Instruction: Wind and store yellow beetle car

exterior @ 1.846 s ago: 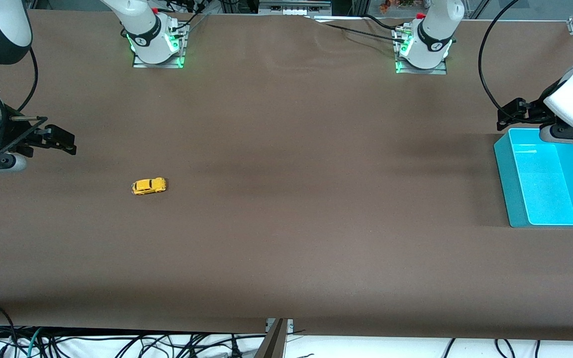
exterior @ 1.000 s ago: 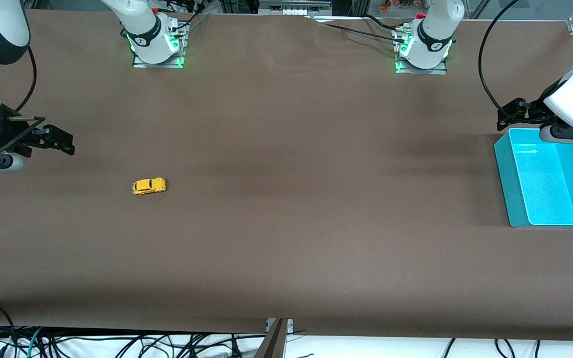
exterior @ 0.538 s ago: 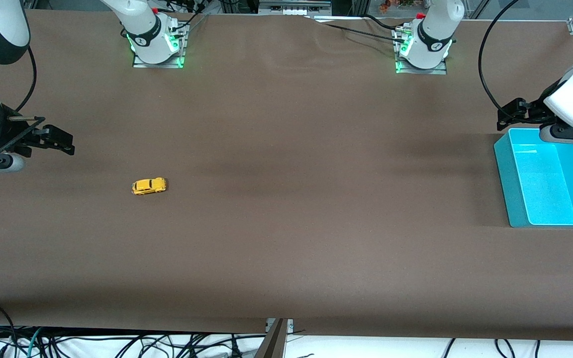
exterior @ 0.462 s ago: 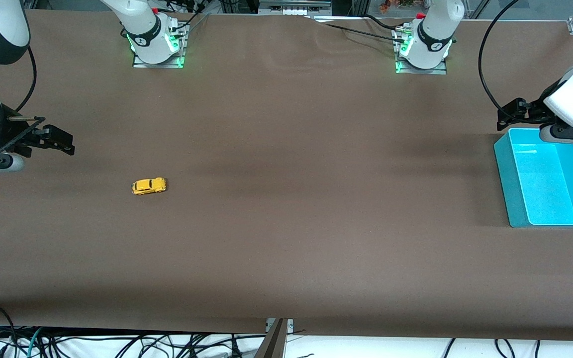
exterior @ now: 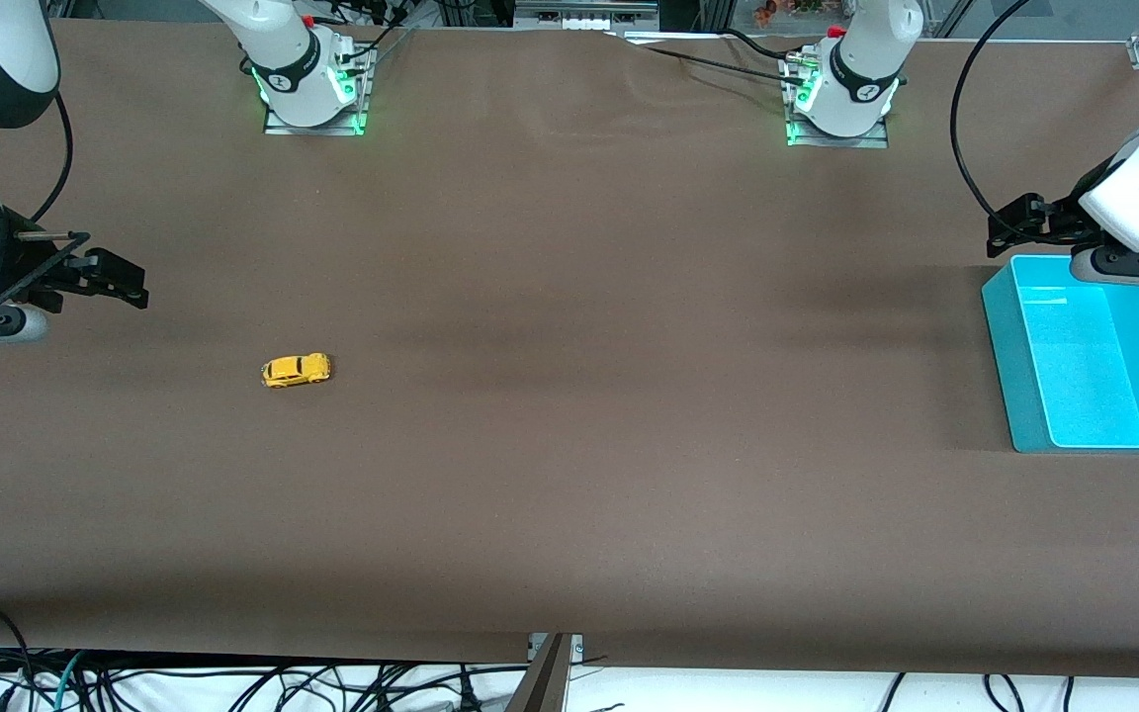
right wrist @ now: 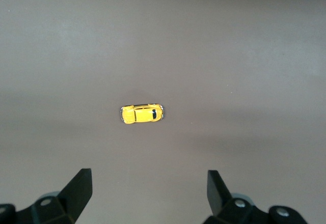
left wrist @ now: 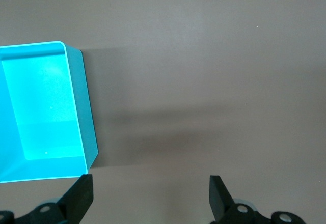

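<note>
I have nothing in hand yet; I judge this the opening of the task, before the pick-up. The yellow beetle car (exterior: 296,370) sits on its wheels on the brown table (exterior: 569,445), toward the right arm's end, well apart from the turquoise bin (exterior: 1009,366) at the left arm's end. My right gripper (exterior: 115,280) hangs in the air near the car, its fingers spread wide and empty; in the right wrist view the car (right wrist: 141,113) lies between the open fingertips. My left gripper (exterior: 1014,225) waits over the table just beside the bin (left wrist: 86,107), fingers apart, holding nothing. Next I judge the right gripper must descend over the car and pinch its narrow body squarely, since such a small rounded toy could slip.
</note>
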Motion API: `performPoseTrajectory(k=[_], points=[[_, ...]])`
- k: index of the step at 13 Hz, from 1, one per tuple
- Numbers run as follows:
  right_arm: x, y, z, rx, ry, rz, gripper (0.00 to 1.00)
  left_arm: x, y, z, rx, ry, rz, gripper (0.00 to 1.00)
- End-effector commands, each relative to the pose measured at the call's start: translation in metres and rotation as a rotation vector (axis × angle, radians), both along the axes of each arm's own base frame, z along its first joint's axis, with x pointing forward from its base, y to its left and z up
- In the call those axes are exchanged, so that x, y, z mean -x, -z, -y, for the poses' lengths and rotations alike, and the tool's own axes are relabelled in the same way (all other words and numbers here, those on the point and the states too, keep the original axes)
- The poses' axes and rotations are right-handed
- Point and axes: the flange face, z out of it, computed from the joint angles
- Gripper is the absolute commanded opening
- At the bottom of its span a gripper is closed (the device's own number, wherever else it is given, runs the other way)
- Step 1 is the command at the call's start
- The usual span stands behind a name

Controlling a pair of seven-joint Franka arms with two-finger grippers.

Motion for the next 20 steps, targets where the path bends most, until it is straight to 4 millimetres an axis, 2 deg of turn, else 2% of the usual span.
performPoseTrajectory(k=[1,4,6,8,12,15,20], points=[[0.002,-0.004,0.001,-0.014,0.011,0.003,1.00,-0.002,-0.005,-0.001,-0.003,-0.009,-0.009,1.00],[0.002,-0.002,-0.007,-0.016,-0.001,-0.002,1.00,-0.003,-0.006,0.000,-0.003,-0.008,-0.008,1.00],[0.001,0.005,-0.020,-0.017,-0.022,-0.017,1.00,-0.003,-0.006,0.000,-0.003,-0.009,-0.006,1.00],[0.004,0.008,-0.041,-0.016,-0.057,-0.028,1.00,-0.002,-0.006,0.000,-0.003,-0.008,-0.006,1.00],[0.006,0.019,-0.058,-0.013,-0.090,-0.074,1.00,-0.003,-0.006,0.001,-0.003,-0.008,-0.005,1.00],[0.017,0.030,-0.079,-0.016,-0.325,-0.165,1.00,-0.003,-0.006,0.002,-0.003,-0.006,-0.005,1.00],[0.000,0.103,-0.077,-0.085,-0.774,-0.301,1.00,-0.003,-0.006,0.002,-0.003,-0.005,-0.006,1.00]])
